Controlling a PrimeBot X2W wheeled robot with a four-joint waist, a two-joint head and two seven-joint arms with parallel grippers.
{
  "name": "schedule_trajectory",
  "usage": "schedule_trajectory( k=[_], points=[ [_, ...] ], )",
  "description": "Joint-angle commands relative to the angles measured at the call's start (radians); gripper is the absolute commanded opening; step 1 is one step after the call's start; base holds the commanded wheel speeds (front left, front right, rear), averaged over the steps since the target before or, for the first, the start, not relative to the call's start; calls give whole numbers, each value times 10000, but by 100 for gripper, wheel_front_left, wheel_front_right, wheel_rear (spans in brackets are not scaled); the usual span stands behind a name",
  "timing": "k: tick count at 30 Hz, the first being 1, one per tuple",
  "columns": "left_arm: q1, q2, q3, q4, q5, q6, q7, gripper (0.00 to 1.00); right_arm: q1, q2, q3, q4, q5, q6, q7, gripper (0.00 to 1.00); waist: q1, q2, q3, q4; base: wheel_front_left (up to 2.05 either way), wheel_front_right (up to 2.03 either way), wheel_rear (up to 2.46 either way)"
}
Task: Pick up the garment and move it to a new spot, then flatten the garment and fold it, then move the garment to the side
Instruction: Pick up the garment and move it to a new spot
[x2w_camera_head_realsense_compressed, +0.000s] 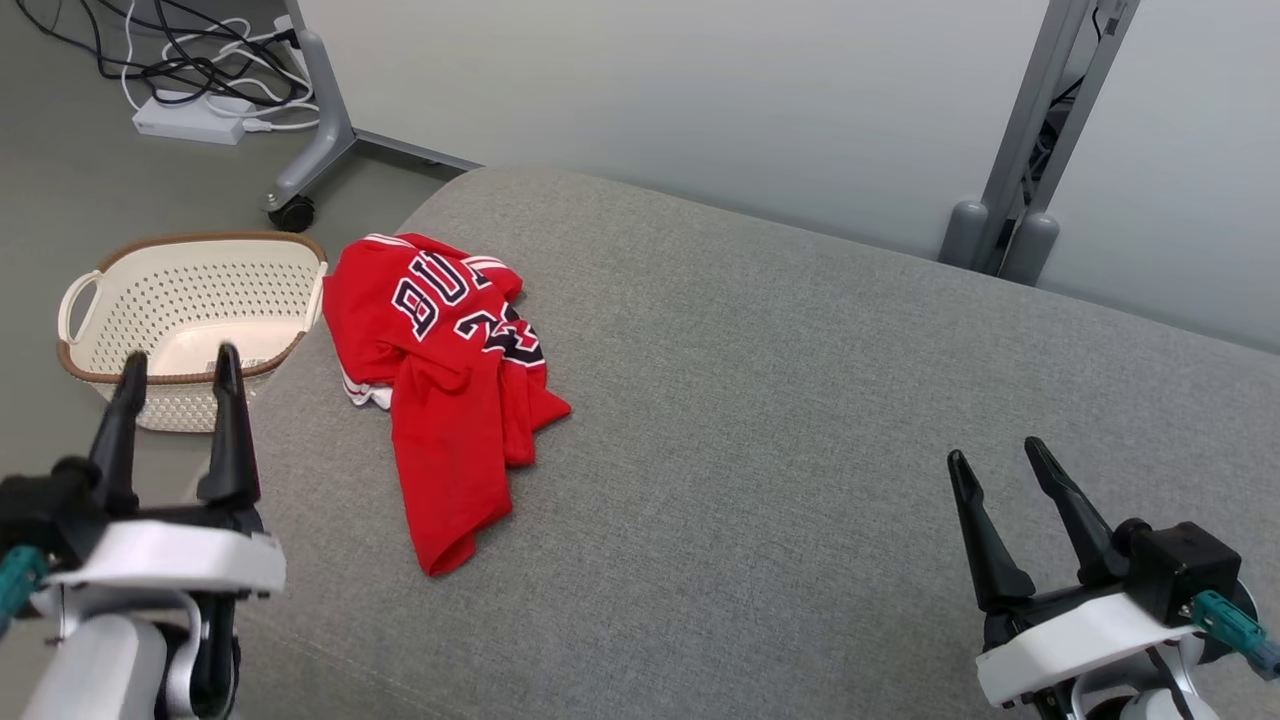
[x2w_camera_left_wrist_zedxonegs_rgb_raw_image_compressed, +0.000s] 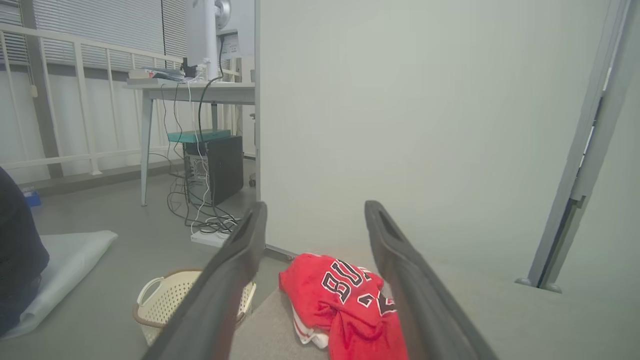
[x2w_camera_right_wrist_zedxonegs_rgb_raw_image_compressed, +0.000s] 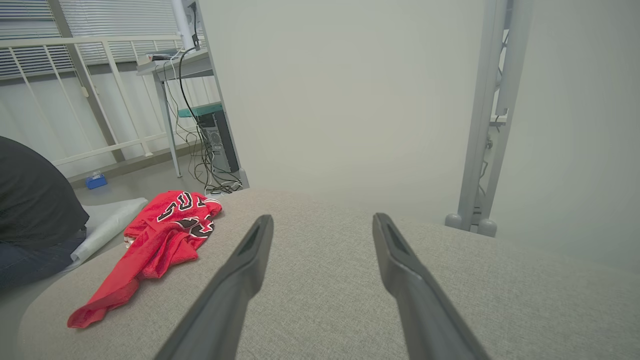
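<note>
Red basketball jersey (x2w_camera_head_realsense_compressed: 440, 390): crumpled in a heap near the far left corner of the grey upholstered bench (x2w_camera_head_realsense_compressed: 800, 400), lettering upward, one end trailing toward the near edge. Just off the left edge, on the floor, a cream perforated laundry basket (x2w_camera_head_realsense_compressed: 200, 290). Left gripper (x2w_camera_head_realsense_compressed: 181, 355) by the near left corner, fingers spread wide, holding nothing. Right gripper (x2w_camera_head_realsense_compressed: 996, 451) over the near right part, likewise spread and empty, well apart from the jersey.
</note>
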Motion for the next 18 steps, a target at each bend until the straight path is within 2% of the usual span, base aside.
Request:
schedule_trajectory(
  k=[1, 5, 11, 12, 18],
  points=[
    [-704, 53, 80, -16, 114, -100, -41, 100, 37, -101, -30, -56, 19, -3, 35, 100, 0, 0, 42, -44, 0, 0, 0],
    [-2079, 201, -51, 638, 246, -362, 77, 100, -18, -143, 98, -91, 65, -3, 96, 100, 0, 0, 147, -262, 0, 0, 0],
    [-3779, 228, -634, 2838, 340, -944, 837, 100, -156, -281, 256, -143, 113, -3, 197, 100, 0, 0, 480, -897, 0, 0, 0],
    [-3779, 228, -634, 2838, 340, -944, 837, 100, -156, -281, 256, -143, 113, -3, 197, 100, 0, 0, 480, -897, 0, 0, 0],
    [-4664, -49, -928, 5602, 8, -1566, 1357, 100, -300, -544, 325, -327, 178, -3, 344, 100, 0, 0, 1133, -1567, 0, 0, 0]
  ],
)
